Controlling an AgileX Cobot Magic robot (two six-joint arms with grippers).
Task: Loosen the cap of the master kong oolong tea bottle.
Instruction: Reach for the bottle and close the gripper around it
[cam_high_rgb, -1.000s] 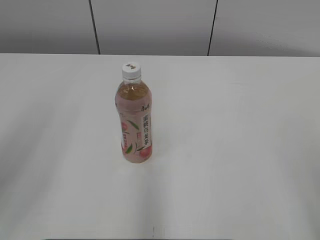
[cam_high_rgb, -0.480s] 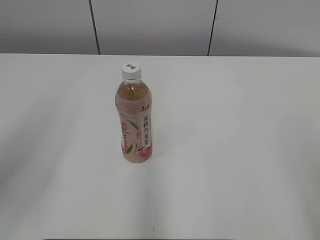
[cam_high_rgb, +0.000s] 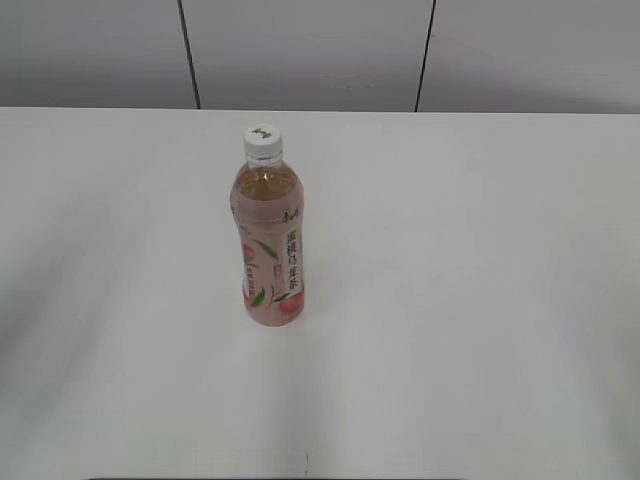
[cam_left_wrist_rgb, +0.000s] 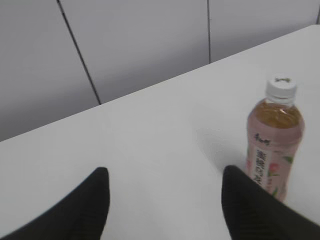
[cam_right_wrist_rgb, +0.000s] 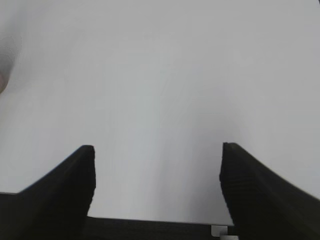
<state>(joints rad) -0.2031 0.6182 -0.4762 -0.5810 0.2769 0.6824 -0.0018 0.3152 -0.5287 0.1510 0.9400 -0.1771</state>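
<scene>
Master kong oolong tea bottle (cam_high_rgb: 267, 240) upright on white table (cam_high_rgb: 480, 300), left of centre; cap (cam_high_rgb: 262, 140) on, untouched. Left gripper (cam_left_wrist_rgb: 165, 187) spread wide, empty, bottle ahead & to its right, well apart. Right gripper (cam_right_wrist_rgb: 157, 165) also spread, empty, over bare table. Neither arm in ext. view. Best approach: clamp label section w/ one gripper first, then pinch cap square from above w/ other, twist w/o tipping.

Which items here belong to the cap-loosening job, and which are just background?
Job items:
- slim clear plastic bottle of amber tea with pink peach label
- small round white plastic screw cap, on the bottle
- left tool, open
- right tool, open

Background:
- white table
- grey panelled wall
</scene>
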